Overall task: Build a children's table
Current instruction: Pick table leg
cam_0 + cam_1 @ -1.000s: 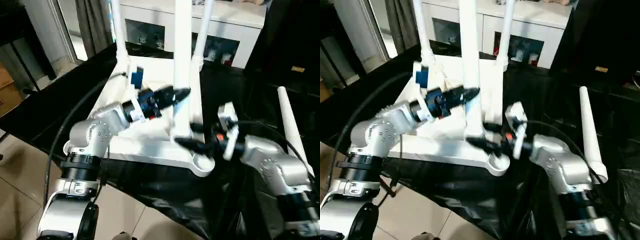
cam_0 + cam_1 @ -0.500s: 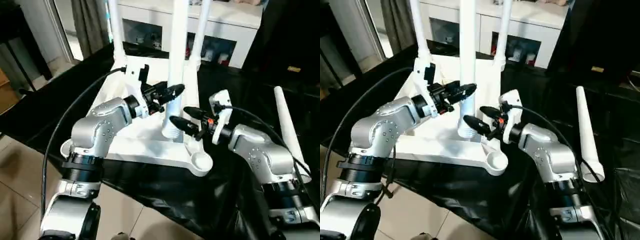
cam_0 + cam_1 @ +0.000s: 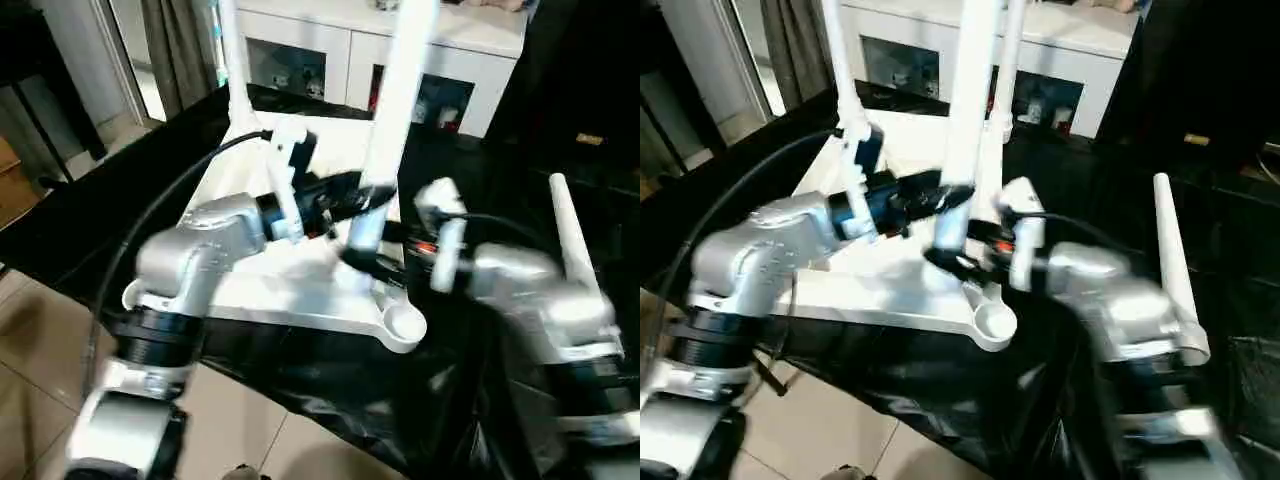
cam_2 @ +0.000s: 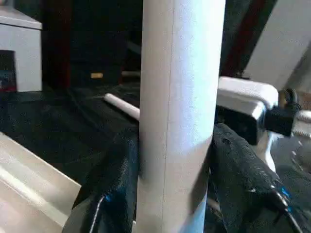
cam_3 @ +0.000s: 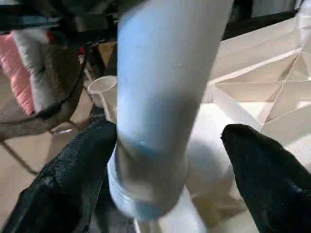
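Observation:
The children's table top [image 3: 290, 290] lies upside down on a black cloth. One white leg [image 3: 232, 60] stands in its far left corner socket and another [image 3: 1010, 70] in the far right one. My left gripper [image 3: 365, 195] is shut on a third leg [image 3: 400, 90], which hangs above the top with its upper end leaning right. In the left wrist view both fingers [image 4: 114, 184] press against this leg [image 4: 177, 97]. My right gripper [image 3: 372, 250] is open around its threaded lower end [image 5: 150, 189], one finger well apart from it. The near right socket [image 3: 403, 325] holds nothing.
A loose white leg [image 3: 570, 240] lies on the black cloth [image 3: 330, 390] to the right of my right arm. A white cabinet [image 3: 330, 50] with glass-fronted compartments stands behind the table. Tiled floor [image 3: 40, 350] shows at the near left.
The leg hung upright with its lower end above the table top; now it is tilted, upper end to the right. My right gripper has come around its lower end.

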`<state>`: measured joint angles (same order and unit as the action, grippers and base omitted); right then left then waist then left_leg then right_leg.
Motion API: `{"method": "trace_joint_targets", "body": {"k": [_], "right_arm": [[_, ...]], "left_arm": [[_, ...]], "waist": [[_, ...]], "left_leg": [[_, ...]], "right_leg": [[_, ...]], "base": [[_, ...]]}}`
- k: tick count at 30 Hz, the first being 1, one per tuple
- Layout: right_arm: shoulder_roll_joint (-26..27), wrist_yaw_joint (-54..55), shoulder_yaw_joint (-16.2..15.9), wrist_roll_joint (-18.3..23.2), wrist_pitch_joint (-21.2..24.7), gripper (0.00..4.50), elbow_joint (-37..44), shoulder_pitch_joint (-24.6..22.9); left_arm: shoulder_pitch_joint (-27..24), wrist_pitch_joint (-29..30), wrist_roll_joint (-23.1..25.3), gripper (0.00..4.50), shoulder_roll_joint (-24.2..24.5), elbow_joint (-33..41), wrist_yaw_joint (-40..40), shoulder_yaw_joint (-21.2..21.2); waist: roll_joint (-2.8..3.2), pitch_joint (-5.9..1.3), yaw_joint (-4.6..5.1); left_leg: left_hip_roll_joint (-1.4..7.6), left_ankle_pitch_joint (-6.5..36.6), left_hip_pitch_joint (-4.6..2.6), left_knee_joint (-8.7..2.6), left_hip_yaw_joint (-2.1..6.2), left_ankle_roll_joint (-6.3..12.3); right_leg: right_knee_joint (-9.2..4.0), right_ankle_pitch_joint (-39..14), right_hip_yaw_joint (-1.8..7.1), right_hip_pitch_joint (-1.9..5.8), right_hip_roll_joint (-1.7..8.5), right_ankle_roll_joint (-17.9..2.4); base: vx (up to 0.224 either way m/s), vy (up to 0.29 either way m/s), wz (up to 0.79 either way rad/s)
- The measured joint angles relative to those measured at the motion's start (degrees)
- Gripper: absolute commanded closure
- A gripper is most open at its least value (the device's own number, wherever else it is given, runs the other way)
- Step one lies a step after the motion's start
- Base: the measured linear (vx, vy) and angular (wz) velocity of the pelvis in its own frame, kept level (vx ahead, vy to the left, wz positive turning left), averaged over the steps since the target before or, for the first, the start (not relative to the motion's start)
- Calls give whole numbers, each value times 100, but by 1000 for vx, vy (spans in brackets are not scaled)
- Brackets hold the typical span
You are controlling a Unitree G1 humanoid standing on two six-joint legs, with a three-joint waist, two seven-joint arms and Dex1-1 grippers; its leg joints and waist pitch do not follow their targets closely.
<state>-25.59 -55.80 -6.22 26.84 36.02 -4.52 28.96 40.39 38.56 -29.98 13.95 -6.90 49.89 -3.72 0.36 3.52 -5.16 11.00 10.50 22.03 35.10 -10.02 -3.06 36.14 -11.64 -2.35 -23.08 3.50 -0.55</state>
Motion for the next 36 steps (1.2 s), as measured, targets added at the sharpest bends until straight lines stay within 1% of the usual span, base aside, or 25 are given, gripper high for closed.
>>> {"method": "trace_joint_targets", "body": {"k": [5, 8, 10, 13, 18, 19, 20, 21, 23, 24, 25, 27, 29, 31, 34, 36], "right_arm": [[-196, -492, 9, 261, 223, 52, -1, 82], [-214, -650, 9, 306, 259, 52, -4, 231], [-208, -709, 8, 368, 273, 52, -10, 254], [-168, -797, 6, 457, 388, 52, -20, 254], [-158, -936, 3, 534, 508, 52, -21, 260], [-159, -963, 2, 537, 515, 71, -21, 260], [-159, -975, 2, 543, 518, 71, -21, 260], [-161, -981, 2, 572, 527, 89, -21, 260], [-165, -991, 2, 611, 561, 99, -21, 264], [-167, -1001, 2, 620, 590, 116, -21, 265], [-168, -1029, 2, 627, 598, 116, -21, 265], [-168, -1076, 2, 639, 608, 139, -21, 265], [-167, -1103, -3, 654, 613, 147, -20, 265], [-166, -1110, -4, 654, 616, 172, -20, 265], [-162, -1136, -10, 663, 616, 188, -20, 266], [-156, -1147, -10, 666, 617, 206, -20, 266]], "left_arm": [[0, 141, -237, 260, 103, 175, 272, -45], [0, 240, -429, 260, 54, 246, 360, -29], [-14, 304, -488, 260, 35, 342, 386, -29], [-46, 344, -539, 260, 33, 436, 481, -33], [-88, 377, -630, 260, 63, 446, 506, -80], [-92, 389, -632, 260, 69, 446, 507, -84], [-94, 397, -633, 260, 72, 446, 508, -86], [-95, 411, -635, 260, 76, 450, 530, -86], [-104, 434, -636, 260, 89, 482, 571, -89], [-108, 439, -636, 260, 90, 500, 589, -90], [-110, 440, -636, 260, 90, 507, 602, -93], [-112, 440, -636, 260, 88, 520, 608, -121], [-113, 440, -636, 260, 89, 520, 601, -123], [-113, 440, -636, 260, 88, 520, 594, -123], [-114, 440, -636, 260, 84, 519, 555, -122], [-116, 440, -636, 260, 71, 519, 550, -118]], "waist": [[-2, 1, 3], [-8, 1, -1], [-26, 0, -3], [-37, 1, -3], [-40, 1, -4], [-40, 1, -4], [-40, 1, -4], [-40, 1, -5], [-40, 1, -4], [-40, 1, -5], [-40, 1, -4], [-40, 1, -5], [-40, 1, -5], [-40, 0, -6], [-40, 0, -6], [-40, 0, -6]], "left_leg": [[1, 0, 0, 0, 0, 0], [1, -1, -1, 0, 0, 1], [1, -1, -1, 1, 0, 1], [1, -1, 0, 4, 0, 2], [1, -2, 0, 6, 0, 3], [1, -2, 0, 6, 0, 3], [1, -2, 0, 6, 0, 3], [1, -2, 0, 6, 0, 3], [1, -2, 0, 7, 0, 3], [1, -2, 0, 7, 0, 3], [1, -2, 0, 7, 0, 3], [1, -2, 0, 7, 0, 3], [1, -2, 0, 7, 0, 3], [1, -2, 0, 8, 0, 3], [1, -2, 0, 9, 0, 3], [1, -2, 0, 9, 0, 3]], "right_leg": [[2, 0, -1, -1, 0, 0], [3, 0, -1, -1, 0, 0], [4, 0, -2, -1, 0, 0], [4, 0, -1, 0, 0, -1], [6, 1, -1, 0, 0, -2], [6, 1, -1, 0, 0, -2], [6, 1, -1, 0, 0, -2], [6, 1, -1, 0, 0, -2], [6, 1, -1, 0, 0, -2], [6, 1, -1, 0, 0, -2], [7, 1, -1, 0, 0, -2], [7, 1, -1, 0, 0, -2], [7, 1, -1, 0, 0, -2], [8, 1, 0, 0, 0, -2], [9, 2, 0, 0, 0, -2], [9, 2, -1, 0, 0, -2]], "base": [[0, 0, 0], [0, 0, 0], [0, 0, 0], [0, 0, 0], [0, 0, 0], [0, 0, 0], [0, 0, 0], [0, 0, 0], [0, 0, 0], [0, 0, 0], [0, 0, 0], [0, 0, 0], [0, 0, 0], [0, 0, 0], [0, 0, 0], [0, 0, 0]]}}
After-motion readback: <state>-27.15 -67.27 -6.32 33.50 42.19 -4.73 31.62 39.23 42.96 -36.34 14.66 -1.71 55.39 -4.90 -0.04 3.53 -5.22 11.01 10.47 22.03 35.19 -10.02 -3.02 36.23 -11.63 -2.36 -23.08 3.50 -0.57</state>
